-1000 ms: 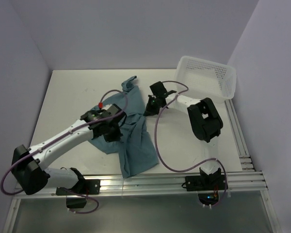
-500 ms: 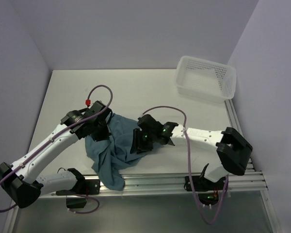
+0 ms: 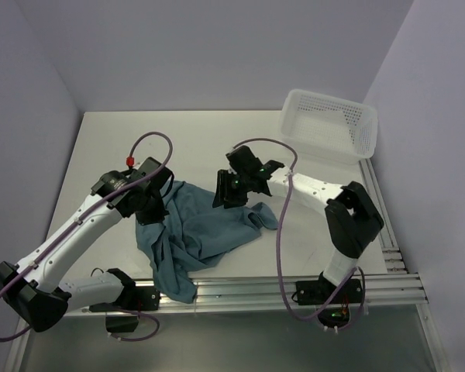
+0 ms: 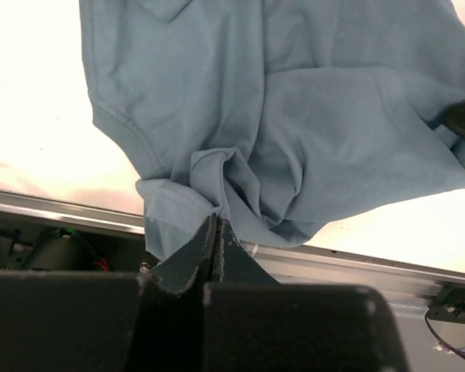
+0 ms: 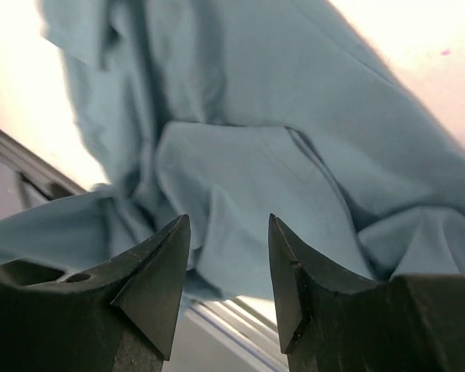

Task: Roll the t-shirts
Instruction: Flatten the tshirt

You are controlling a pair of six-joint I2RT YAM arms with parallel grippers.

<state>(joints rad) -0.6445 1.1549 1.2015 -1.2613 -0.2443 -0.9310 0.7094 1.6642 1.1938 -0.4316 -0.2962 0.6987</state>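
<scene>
The teal t-shirt (image 3: 205, 229) lies crumpled on the white table, one end hanging over the near edge (image 3: 178, 283). My left gripper (image 3: 156, 211) is shut on a fold of the t-shirt (image 4: 240, 139) at its left side, cloth bunched at the fingertips (image 4: 215, 221). My right gripper (image 3: 223, 198) hovers open just above the t-shirt's upper right part (image 5: 294, 178), nothing between its fingers (image 5: 167, 263).
A white mesh basket (image 3: 329, 124) stands at the back right corner. An aluminium rail (image 3: 294, 283) runs along the near table edge, with rails also on the right side. Purple cables loop over both arms.
My right gripper has opened, let go of the t-shirt and moved up and back from it. The left gripper stayed shut on the cloth and shifted slightly left.
</scene>
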